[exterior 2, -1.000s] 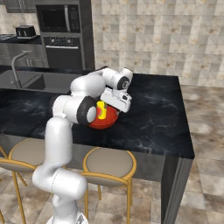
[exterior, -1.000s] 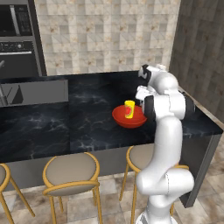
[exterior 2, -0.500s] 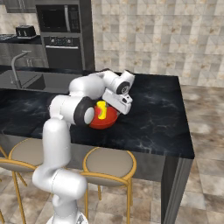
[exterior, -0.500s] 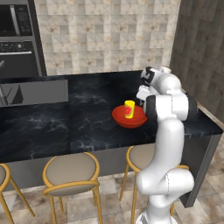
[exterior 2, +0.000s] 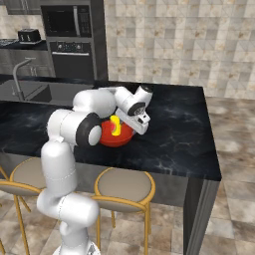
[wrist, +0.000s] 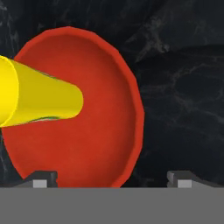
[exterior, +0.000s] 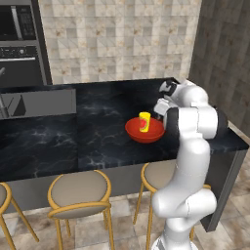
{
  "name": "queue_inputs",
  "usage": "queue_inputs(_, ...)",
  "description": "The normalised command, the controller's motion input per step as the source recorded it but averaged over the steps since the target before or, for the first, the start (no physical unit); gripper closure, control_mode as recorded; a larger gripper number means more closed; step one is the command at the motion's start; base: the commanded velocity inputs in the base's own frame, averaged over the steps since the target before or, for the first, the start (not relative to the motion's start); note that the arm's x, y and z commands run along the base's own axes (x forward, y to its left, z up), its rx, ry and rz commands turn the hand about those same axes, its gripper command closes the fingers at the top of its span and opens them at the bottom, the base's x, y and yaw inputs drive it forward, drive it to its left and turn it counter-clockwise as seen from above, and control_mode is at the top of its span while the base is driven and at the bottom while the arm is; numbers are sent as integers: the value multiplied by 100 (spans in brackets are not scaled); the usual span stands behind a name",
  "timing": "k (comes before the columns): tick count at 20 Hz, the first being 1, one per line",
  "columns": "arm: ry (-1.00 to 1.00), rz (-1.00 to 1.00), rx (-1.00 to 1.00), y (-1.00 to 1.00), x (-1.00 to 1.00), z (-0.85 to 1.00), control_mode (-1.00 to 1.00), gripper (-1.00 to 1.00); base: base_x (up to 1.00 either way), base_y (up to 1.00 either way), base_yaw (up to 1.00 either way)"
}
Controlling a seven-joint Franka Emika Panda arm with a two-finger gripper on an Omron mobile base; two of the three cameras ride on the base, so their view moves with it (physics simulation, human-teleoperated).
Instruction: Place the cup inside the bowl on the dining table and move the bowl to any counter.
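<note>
White arm rising upright from its base, bent sharply forward at the elbow, wrist folded down, hand (wrist: 111, 178) pointing downward, fingertips (wrist: 43, 178) spread wide apart, holding nothing.

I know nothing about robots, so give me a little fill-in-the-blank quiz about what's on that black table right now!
1. The yellow cup stands inside the red ____.
2. The bowl rests on a dining table with a ____ marble top.
3. In the hand view, the pincer has its fingertips spread ____, holding nothing.
4. The stools have frames coloured ____.

Missing words: bowl; black; apart; yellow
</note>
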Motion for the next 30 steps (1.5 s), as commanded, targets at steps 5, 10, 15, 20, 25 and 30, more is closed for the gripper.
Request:
queue_inputs(5,0,0,0,0,-12,-4,-100,-100,0,0,0)
queue_inputs(10,0,0,0,0,0,-11,-100,-100,0,0,0)
queue_inputs(15,0,0,0,-2,1,-11,-100,-100,0,0,0)
queue_inputs(20,0,0,0,-16,18,-13,-100,-100,0,0,0)
queue_inputs(25,0,0,0,-23,16,-21,-100,-100,0,0,0)
queue_inputs(30,0,0,0,-4,10,-18,-100,-100,0,0,0)
